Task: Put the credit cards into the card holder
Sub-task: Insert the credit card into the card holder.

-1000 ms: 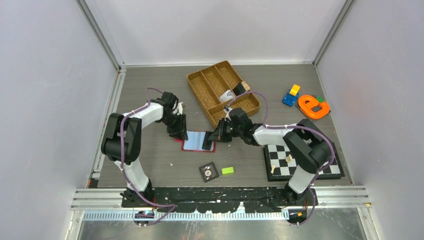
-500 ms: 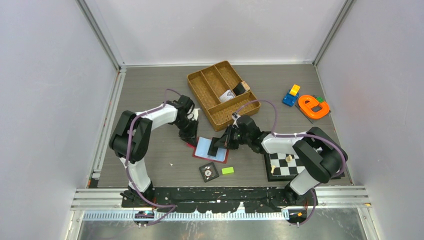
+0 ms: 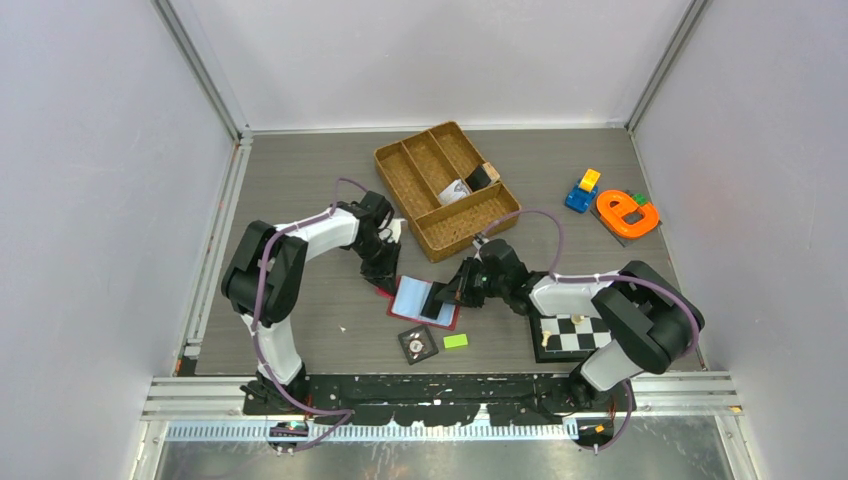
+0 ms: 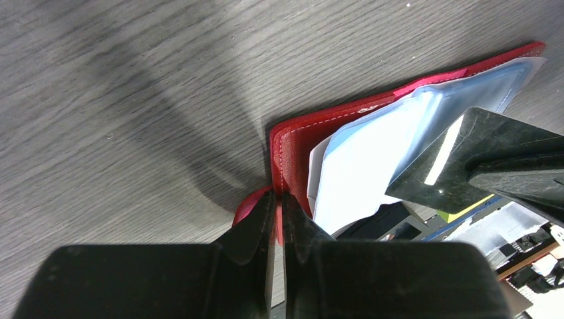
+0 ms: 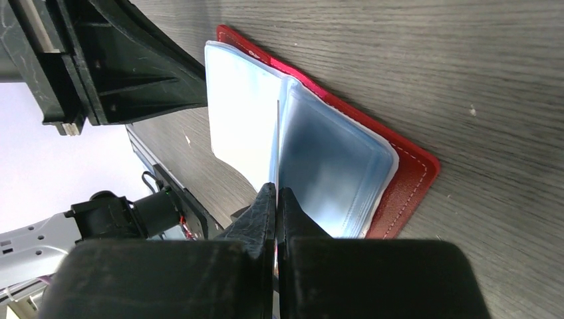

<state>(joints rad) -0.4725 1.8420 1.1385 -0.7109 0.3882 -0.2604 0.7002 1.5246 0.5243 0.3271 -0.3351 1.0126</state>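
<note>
The card holder is a red wallet lying open on the table, its blue-grey pockets facing up. My left gripper is shut on the wallet's red edge at its left corner, next to the closing tab. My right gripper comes in from the right and is shut on a thin credit card. I see that card edge-on, standing upright between two pocket leaves. In the left wrist view the right gripper's black fingers lie over the pockets. I see no other credit cards.
A woven brown divided tray stands behind the wallet. A black tile with a dial and a green block lie just in front. A chessboard sits under the right arm; coloured toys are at the far right.
The wallet and both grippers have shifted right and towards the near edge. My left gripper has closed onto the wallet's red edge. The right gripper has stayed shut.
</note>
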